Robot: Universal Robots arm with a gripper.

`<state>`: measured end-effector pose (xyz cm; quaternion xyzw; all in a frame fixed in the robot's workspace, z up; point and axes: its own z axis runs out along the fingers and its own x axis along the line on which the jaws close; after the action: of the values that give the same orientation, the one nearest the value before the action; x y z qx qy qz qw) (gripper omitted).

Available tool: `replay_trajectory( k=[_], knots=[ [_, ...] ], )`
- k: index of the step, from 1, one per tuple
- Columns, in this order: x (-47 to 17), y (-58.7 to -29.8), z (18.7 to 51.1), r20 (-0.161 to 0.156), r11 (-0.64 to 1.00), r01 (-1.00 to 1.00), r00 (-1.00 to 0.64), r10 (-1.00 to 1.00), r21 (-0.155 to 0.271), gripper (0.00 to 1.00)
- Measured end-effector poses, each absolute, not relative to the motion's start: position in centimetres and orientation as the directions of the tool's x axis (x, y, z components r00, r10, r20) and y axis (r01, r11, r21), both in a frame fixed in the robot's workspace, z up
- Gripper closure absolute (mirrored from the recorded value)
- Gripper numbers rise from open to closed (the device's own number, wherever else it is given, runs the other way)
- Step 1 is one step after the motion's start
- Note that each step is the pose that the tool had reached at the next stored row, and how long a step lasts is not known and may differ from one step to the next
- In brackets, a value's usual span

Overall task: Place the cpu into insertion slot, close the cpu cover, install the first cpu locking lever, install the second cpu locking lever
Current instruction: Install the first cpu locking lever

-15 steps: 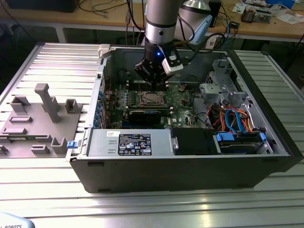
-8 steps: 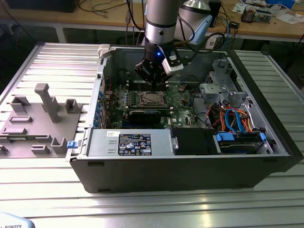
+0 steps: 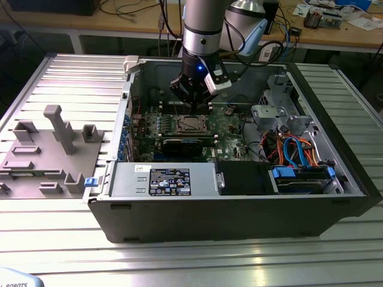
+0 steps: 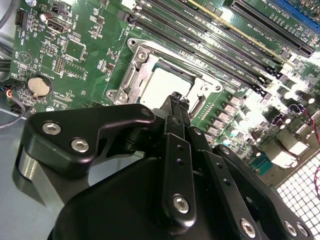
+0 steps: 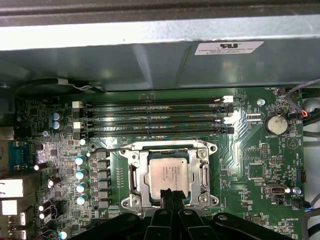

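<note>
Arm's gripper [image 3: 192, 103] hangs inside the open PC case [image 3: 239, 224], right above the cpu [image 3: 190, 124] sitting in the insertion slot [image 3: 178, 127] on the green mobo. Grey fixture block [image 3: 45, 158] off to the exterior view's left, well apart on the ribbed table [image 3: 191, 257].

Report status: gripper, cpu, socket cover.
Black gripper shut, tips at the edge of the silver square cpu. Cpu seated in its socket, silvery metal cover frame down around it. Nothing in the way.
</note>
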<state>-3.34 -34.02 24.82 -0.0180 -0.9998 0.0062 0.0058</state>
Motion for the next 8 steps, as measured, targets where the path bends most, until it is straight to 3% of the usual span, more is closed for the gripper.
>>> replay_trajectory(
  k=[8],
  knots=[
    [-3.34, -34.02, 24.82, 0.011, 0.999, 0.031, -0.999, 0.031, -0.013, 0.89]
  ],
)
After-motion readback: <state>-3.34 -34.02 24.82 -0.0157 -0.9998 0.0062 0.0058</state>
